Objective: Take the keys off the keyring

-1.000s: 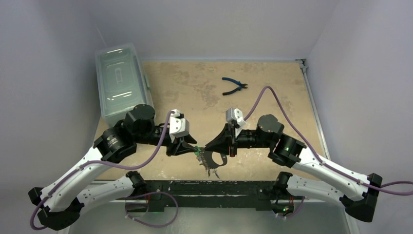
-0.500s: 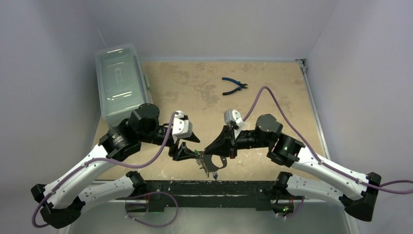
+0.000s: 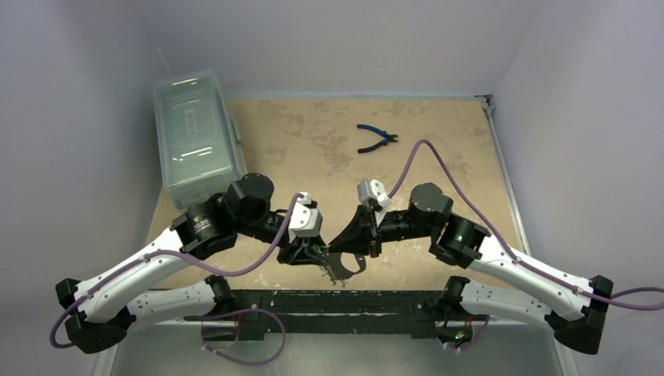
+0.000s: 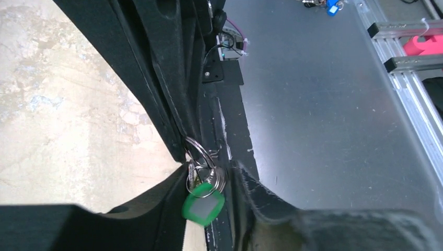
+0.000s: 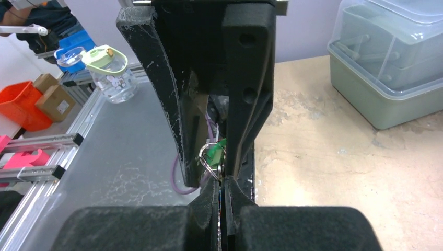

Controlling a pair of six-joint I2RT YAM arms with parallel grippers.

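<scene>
Near the table's (image 3: 438,157) front edge, your right gripper (image 5: 222,180) is clamped shut, apparently on the thin oval keyring loop (image 3: 346,265); the left gripper (image 4: 211,180) straddles the green-tagged small key (image 4: 202,208), grip unclear. You look mid-extraction: next, pinch firmly and work it off the loop

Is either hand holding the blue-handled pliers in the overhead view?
No, the blue-handled pliers lie by themselves on the tabletop, near its far edge.

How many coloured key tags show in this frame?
1. A green tag hangs from the metal rings, between the fingers of the left gripper. Other tags may be hidden behind the grippers.
</scene>
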